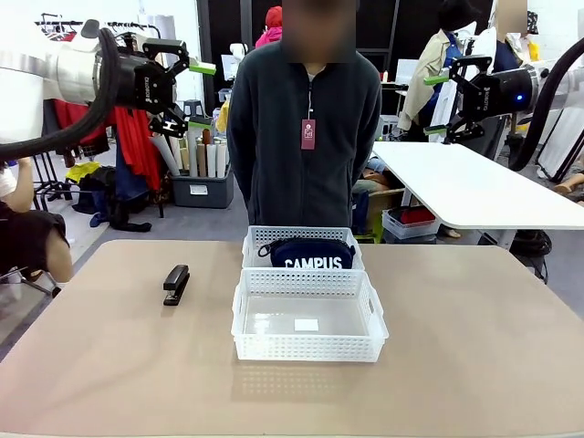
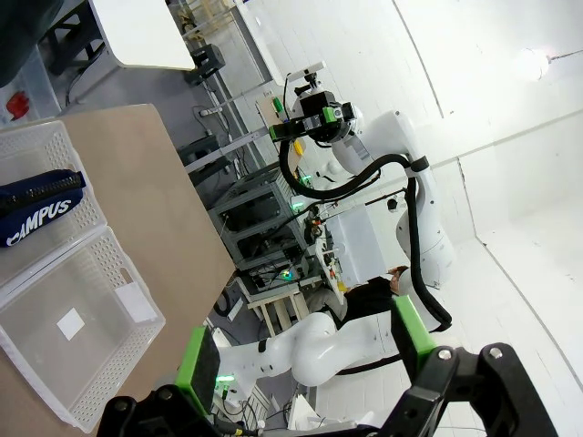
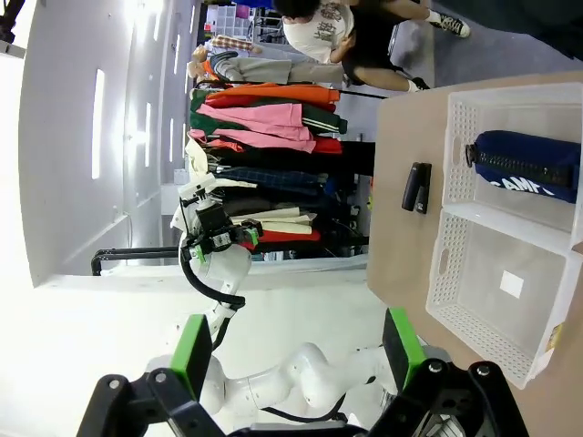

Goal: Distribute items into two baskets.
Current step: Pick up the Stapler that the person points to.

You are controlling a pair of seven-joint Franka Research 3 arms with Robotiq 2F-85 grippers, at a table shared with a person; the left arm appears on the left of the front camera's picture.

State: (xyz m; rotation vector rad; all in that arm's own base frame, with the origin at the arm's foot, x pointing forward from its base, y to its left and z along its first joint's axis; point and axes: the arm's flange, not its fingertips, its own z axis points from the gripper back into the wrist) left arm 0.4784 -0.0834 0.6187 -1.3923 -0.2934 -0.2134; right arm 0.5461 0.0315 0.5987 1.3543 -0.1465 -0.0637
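Two white lattice baskets stand end to end at the table's middle. The far basket (image 1: 255, 239) holds the navy "CAMPUS" pouch (image 1: 307, 253), also seen as the pouch (image 2: 36, 211) and the pouch (image 3: 526, 164). The near basket (image 1: 307, 347) holds only a small white label. The black stapler (image 1: 175, 284) lies on the table left of the baskets; the stapler (image 3: 417, 188) is also seen from the right wrist. My left gripper (image 1: 201, 96) hangs open high at the upper left. My right gripper (image 1: 437, 105) hangs open high at the upper right. Both are far above the table.
A person in a dark fleece (image 1: 306, 137) stands at the far edge behind the baskets, hands behind the back. The tan table (image 1: 474, 347) has wide bare areas on both sides. A white table (image 1: 465, 182) stands behind at right, clothes racks behind at left.
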